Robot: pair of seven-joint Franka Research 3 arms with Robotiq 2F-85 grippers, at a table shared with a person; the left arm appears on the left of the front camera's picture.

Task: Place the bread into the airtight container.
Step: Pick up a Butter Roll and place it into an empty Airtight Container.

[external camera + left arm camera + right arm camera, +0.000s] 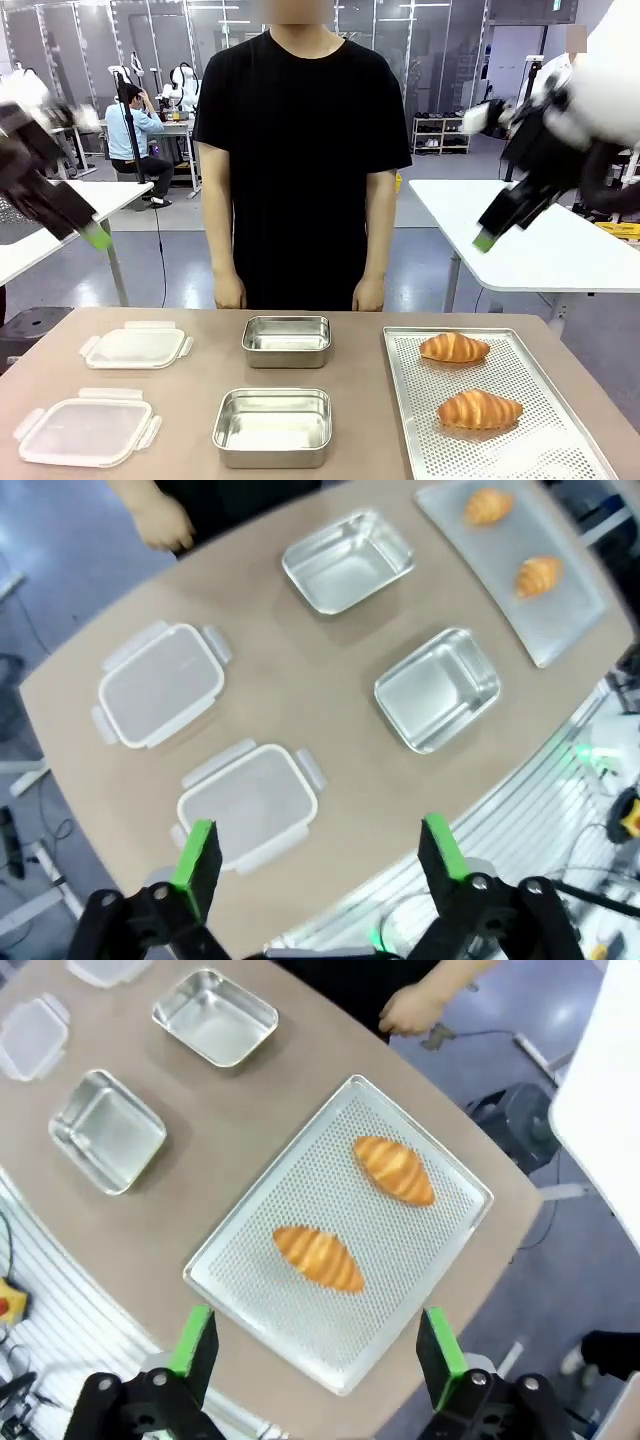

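Left claw (318,832) hangs high above the surface (358,400), jaws wide, empty. Right claw (315,1318) likewise: wide, empty. Far bread (455,347) and near bread (480,409) lie apart on the perforated tray (410,430), robot's right. Far container (286,340) and near container (272,425) sit mid-surface, uncovered. Far lid (135,346) and near lid (85,430) lie to their left.
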